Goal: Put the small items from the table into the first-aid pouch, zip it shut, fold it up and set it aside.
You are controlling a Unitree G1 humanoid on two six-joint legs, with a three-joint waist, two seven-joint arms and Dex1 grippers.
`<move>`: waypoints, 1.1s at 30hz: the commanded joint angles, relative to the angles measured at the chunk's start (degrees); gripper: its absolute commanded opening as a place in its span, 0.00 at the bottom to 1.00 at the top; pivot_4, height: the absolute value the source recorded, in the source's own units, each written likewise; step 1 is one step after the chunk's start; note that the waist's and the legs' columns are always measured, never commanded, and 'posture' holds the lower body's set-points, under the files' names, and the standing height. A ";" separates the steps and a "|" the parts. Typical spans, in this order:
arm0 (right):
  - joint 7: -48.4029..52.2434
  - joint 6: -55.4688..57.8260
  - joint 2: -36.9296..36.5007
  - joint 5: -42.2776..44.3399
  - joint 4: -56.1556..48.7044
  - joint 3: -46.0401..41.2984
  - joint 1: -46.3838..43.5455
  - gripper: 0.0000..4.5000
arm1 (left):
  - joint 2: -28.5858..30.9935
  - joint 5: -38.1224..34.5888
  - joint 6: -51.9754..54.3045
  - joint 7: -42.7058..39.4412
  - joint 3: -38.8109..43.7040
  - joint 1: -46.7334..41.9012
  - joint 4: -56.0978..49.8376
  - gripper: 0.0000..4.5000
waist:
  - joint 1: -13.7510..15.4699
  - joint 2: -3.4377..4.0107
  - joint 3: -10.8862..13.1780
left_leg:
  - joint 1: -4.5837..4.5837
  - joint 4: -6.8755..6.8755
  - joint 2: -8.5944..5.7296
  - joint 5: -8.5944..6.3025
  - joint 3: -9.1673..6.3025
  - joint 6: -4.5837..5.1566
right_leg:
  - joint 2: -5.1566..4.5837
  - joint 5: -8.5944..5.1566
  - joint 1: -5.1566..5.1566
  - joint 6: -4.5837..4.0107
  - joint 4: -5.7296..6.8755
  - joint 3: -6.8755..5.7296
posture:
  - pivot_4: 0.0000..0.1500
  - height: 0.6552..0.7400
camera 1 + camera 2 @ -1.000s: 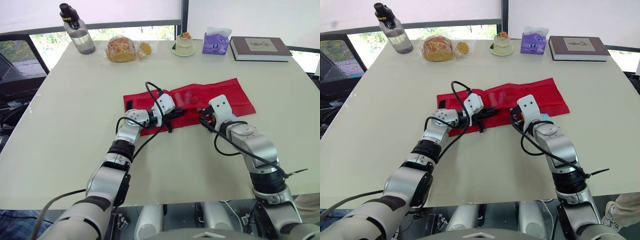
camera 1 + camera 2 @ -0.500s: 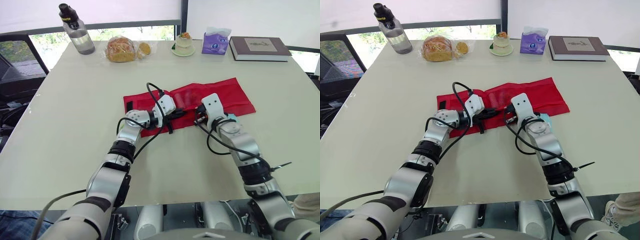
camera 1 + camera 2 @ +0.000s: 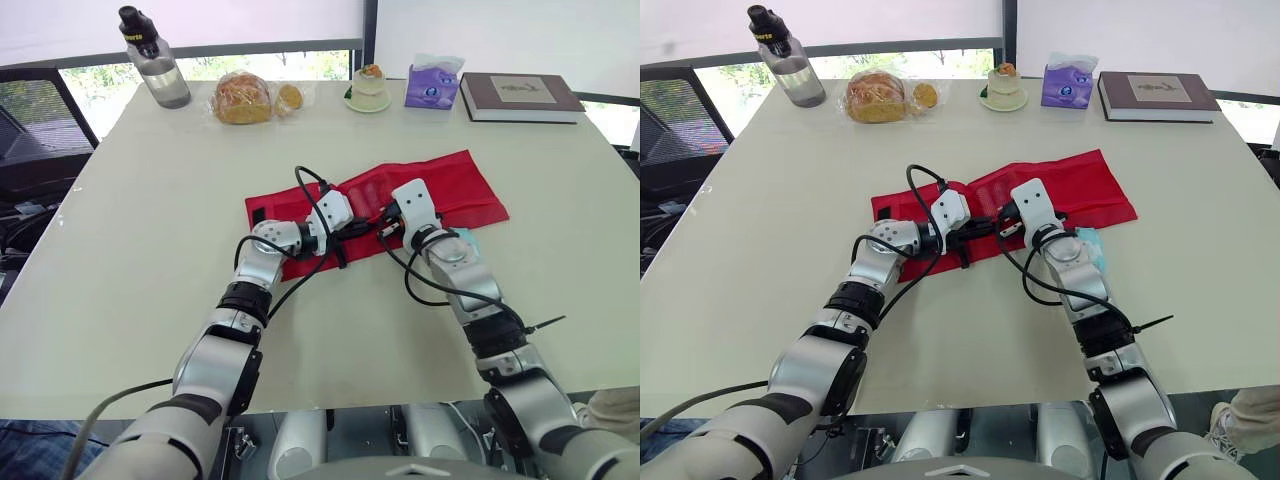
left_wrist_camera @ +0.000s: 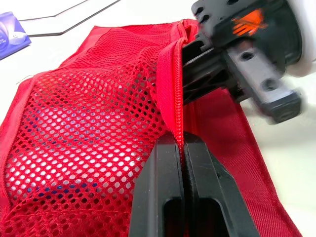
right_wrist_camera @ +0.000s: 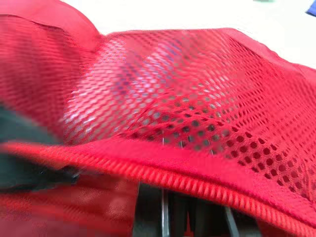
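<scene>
From the head camera, the right gripper point(image 3: 386, 224) has slid along the first-aid pouch point(image 3: 450, 185) toward the robot's left since a second ago. It was near the middle of the near edge then, and now it sits just beside the left gripper point(image 3: 362, 227), almost touching it. The left gripper has not shifted and is at the same spot on the pouch's near edge. The red pouch lies unfolded in the middle of the table point(image 3: 140, 260), and its right end has crept slightly leftward with the pull. A pale blue packet point(image 3: 1087, 241) lies on the table just off the pouch's near edge, partly covered by the right forearm. Along the far side stand a water bottle point(image 3: 155, 62), bagged bread point(image 3: 243, 98), a small cake on a plate point(image 3: 368, 84), a tissue pack point(image 3: 432, 86) and a book point(image 3: 520, 96), all well apart from the pouch. The left arm's black cable point(image 3: 305, 185) loops over the pouch's left end.

In the left wrist view, the left gripper's two black fingers point(image 4: 158, 187) are pressed together, pinching the raised zip edge point(image 4: 173, 94). The mesh panel point(image 4: 84, 128) falls away to one side, with something blue showing faintly through it. The right gripper's black tip meets the same zip edge a little further along. Whether it grips anything I cannot tell.

In the right wrist view, the red mesh bulges up close and the zip edge runs straight across in front, hiding the right gripper's end. The picture is smeared with movement.
</scene>
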 commanded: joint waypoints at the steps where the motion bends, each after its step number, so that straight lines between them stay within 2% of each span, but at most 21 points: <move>1: 5.62 -0.64 -3.00 2.84 -10.82 -0.35 3.99 0.01 | 1.32 -0.20 -1.30 0.50 0.77 -1.24 0.70 0.00 | -0.02 0.00 0.00 | -0.01 -0.01 0.00 0.00 0.00 0.00 | 0.00 0.00 0.00 0.00 -0.02 0.00 | 1.00 1.00; 7: 11.68 -3.99 -7.90 7.95 -22.67 -3.61 12.16 0.01 | 4.36 -0.33 -1.81 0.66 1.50 -1.92 2.35 0.00 | -0.59 0.00 0.00 | 0.06 0.00 0.04 0.00 -0.03 0.00 | 0.04 0.00 0.00 0.01 0.06 -0.01 | 1.00 1.00; 14: 19.16 -3.03 -13.79 21.41 -34.95 -13.52 23.39 0.01 | 9.62 -0.92 -2.31 -1.28 1.71 0.91 0.61 0.00 | -1.28 0.00 0.00 | 0.06 0.02 0.07 0.00 0.03 0.00 | 0.06 0.00 0.02 0.01 0.03 0.05 | 1.00 1.00; 15: 19.87 -2.74 -14.96 23.12 -35.79 -15.60 24.88 0.12 | 10.33 -1.24 -2.09 -1.75 1.87 1.52 -0.24 0.00 | -1.27 0.00 0.00 | 0.08 0.02 0.07 0.00 0.03 0.00 | 0.05 0.00 0.03 0.01 0.03 0.05 | 1.00 1.00; 17: 21.02 -2.88 -17.14 25.70 -37.02 -19.64 27.85 0.26 | 11.84 -1.82 -1.58 -2.57 2.22 2.80 -1.99 0.00 | -1.26 0.00 0.00 | 0.09 0.03 0.09 0.00 0.03 0.00 | 0.06 0.00 0.03 0.01 0.04 0.05 | 1.00 1.00; 19: 22.03 -3.34 -19.13 27.86 -37.98 -23.44 31.00 0.48 | 13.70 -2.15 -1.21 -3.12 2.55 4.08 -3.46 0.00 | -1.33 0.00 0.00 | 0.10 0.02 0.12 0.00 0.03 0.00 | 0.06 -0.01 0.04 0.00 0.04 0.04 | 1.00 1.00; 20: 22.68 -3.55 -20.06 28.94 -38.46 -25.04 32.52 0.63 | 14.62 -2.32 -1.03 -3.29 2.77 4.71 -4.13 0.00 | -1.39 0.00 0.00 | 0.11 0.00 0.13 0.00 0.06 0.00 | 0.07 -0.01 0.04 0.00 0.03 0.07 | 1.00 1.00; 21: 23.31 -3.70 -20.86 29.95 -38.94 -26.34 33.82 0.70 | 15.40 -2.53 -0.77 -3.49 3.01 5.29 -4.78 0.00 | -1.41 0.00 0.00 | 0.14 -0.01 0.14 0.00 0.07 0.00 | 0.07 -0.01 0.04 0.00 0.03 0.09 | 1.00 1.00; 24: 25.00 -3.61 -22.83 33.09 -40.38 -29.63 36.84 1.00 | 17.61 -2.87 -0.09 -4.02 3.72 6.87 -6.31 0.00 | -1.41 0.00 0.00 | 0.17 -0.01 0.20 0.00 0.08 0.00 | 0.13 -0.01 0.05 0.00 0.05 0.10 | 1.00 1.00; 33: 28.71 -1.16 -28.93 42.46 -43.88 -36.73 41.95 1.00 | 26.63 -5.70 3.95 -4.90 7.99 16.00 -14.97 0.00 | -1.56 0.00 0.00 | 0.25 -0.06 0.42 -0.02 0.24 -0.02 | 0.29 -0.01 0.06 -0.02 -0.02 0.28 | 1.00 1.00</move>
